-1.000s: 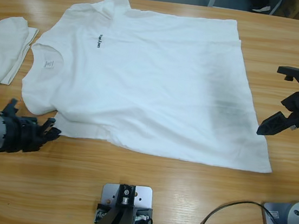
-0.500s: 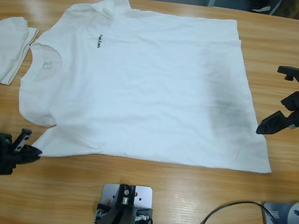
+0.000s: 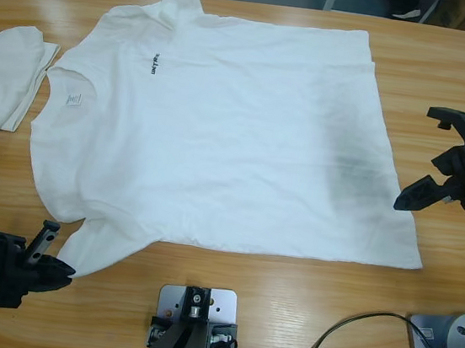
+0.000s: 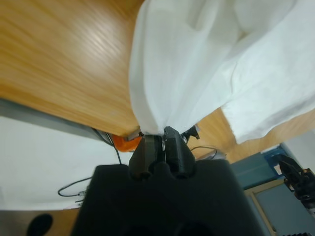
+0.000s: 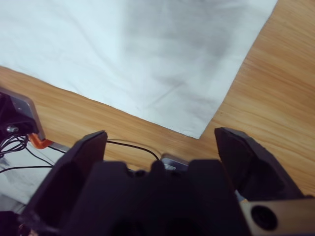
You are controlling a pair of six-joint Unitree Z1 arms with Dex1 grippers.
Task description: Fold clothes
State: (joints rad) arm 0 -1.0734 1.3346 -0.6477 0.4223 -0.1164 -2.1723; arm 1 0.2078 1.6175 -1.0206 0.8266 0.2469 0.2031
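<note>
White T-shirt [image 3: 221, 130] with black chest lettering [image 3: 153, 65], spread flat mid-frame for folding; left gripper [image 3: 56, 263], lower left, clamped on its sleeve [image 3: 88, 241], seemingly drawing it out; right gripper [image 3: 438, 161], right edge, jaws wide, empty, beside hem; folded white shirt [image 3: 2, 78], upper left.

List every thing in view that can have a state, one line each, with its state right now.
White shirt with black chest lettering: spread flat on the table, one sleeve pulled out toward the table's front edge.
Left gripper: shut on that sleeve's tip.
Right gripper: open, beside the shirt's hem, holding nothing.
Second white shirt: folded, lying at the table's end past the collar.
</note>
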